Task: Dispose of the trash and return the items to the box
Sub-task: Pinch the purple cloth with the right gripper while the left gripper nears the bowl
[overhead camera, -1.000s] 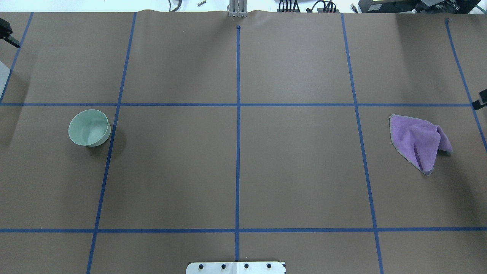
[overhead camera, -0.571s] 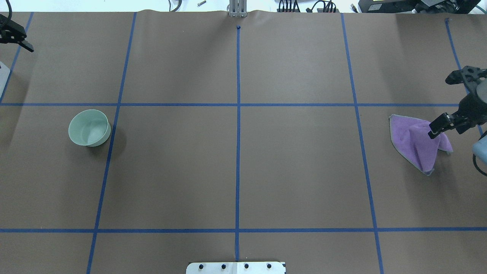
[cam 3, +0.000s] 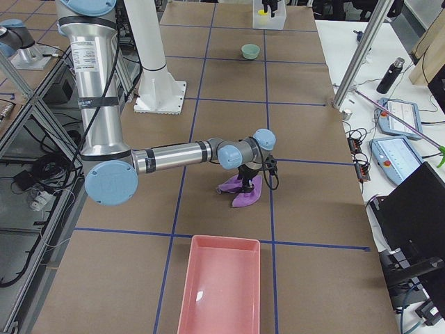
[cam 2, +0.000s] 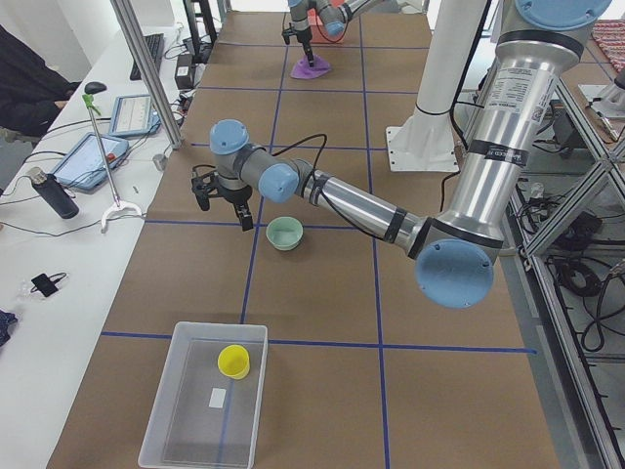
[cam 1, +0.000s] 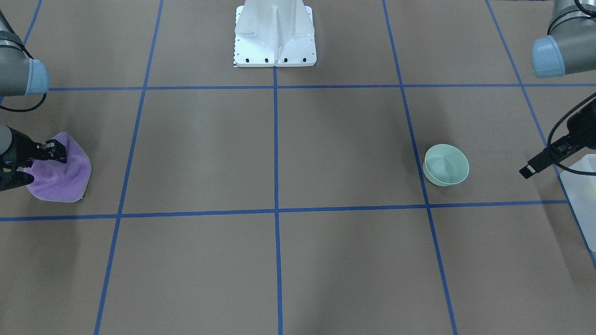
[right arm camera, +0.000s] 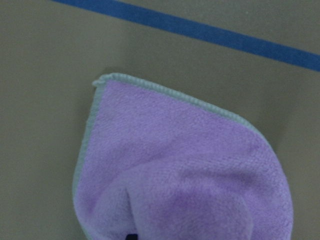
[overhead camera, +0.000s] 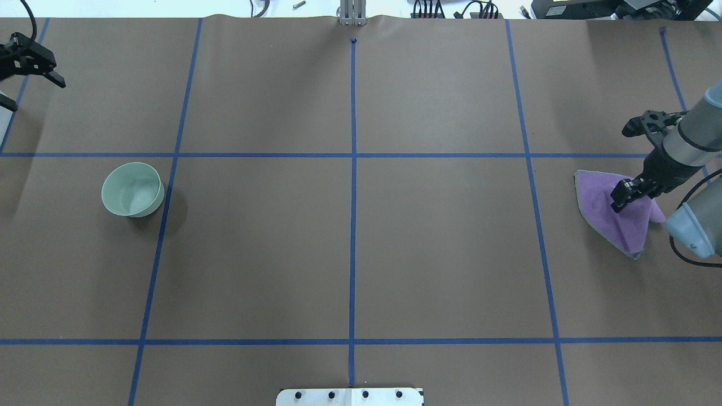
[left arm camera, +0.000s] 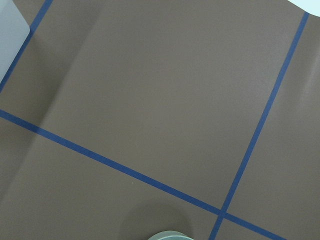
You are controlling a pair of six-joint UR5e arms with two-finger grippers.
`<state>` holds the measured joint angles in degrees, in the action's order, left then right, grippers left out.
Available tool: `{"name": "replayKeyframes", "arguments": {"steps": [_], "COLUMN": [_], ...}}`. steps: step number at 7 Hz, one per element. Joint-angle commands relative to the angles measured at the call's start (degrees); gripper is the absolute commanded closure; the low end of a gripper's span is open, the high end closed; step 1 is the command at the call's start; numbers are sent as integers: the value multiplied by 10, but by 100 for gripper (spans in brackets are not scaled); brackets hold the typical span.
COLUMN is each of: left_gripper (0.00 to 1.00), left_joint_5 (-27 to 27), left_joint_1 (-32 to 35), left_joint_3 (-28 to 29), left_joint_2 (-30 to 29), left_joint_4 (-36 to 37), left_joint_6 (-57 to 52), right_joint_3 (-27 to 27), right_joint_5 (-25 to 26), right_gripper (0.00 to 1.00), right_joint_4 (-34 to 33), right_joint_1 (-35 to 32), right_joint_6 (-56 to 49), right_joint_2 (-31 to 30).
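The right gripper [overhead camera: 620, 169] has its jaws wide apart, straddling the cloth [overhead camera: 598, 197]: one finger is over the fabric, the other past its far edge. The cloth is purple, fuzzy microfibre with a pale stitched hem, lying crumpled in a loose fold. Near it sits a shallow pink tray [cam 3: 221, 285] of glossy plastic.

The left gripper [cam 2: 225, 215] also has its jaws apart and grips nothing. It hangs above the table, near the bowl [overhead camera: 132, 189] but apart from it. The bowl is low, round, smooth mint-green plastic, upright. Further along, the box [cam 2: 186, 420] is milky translucent plastic with rounded corners. The small yellow cup [cam 2: 233, 362] stands inside it beside a white slip too small to read.

The table [overhead camera: 440, 254] is covered in matte brown paper, taped into a blue grid. The white metal pedestal [cam 1: 274, 32] is bolted at its edge. A side bench [cam 2: 59, 244] holds tablets and a dark bottle.
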<state>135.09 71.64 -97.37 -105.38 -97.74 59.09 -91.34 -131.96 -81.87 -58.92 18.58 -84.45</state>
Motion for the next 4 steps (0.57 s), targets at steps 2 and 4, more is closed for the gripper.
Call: {"name": "replayKeyframes", "arguments": {"steps": [2, 4], "left_gripper": [2, 2], "left_joint_5": [0, -1], "left_joint_1": [-37, -42], "left_joint_3": [4, 2], "left_joint_2": [-2, 16], "left_joint_4": [-23, -40], "left_joint_6": [10, 7], "right_joint_3": [-12, -23], "right_joint_5": [-6, -14], "right_gripper": [100, 100], "right_joint_4": [-2, -8], "right_joint_1": [-50, -85], "right_joint_6": [-1, 1], "right_joint_2": [5, 4]}}
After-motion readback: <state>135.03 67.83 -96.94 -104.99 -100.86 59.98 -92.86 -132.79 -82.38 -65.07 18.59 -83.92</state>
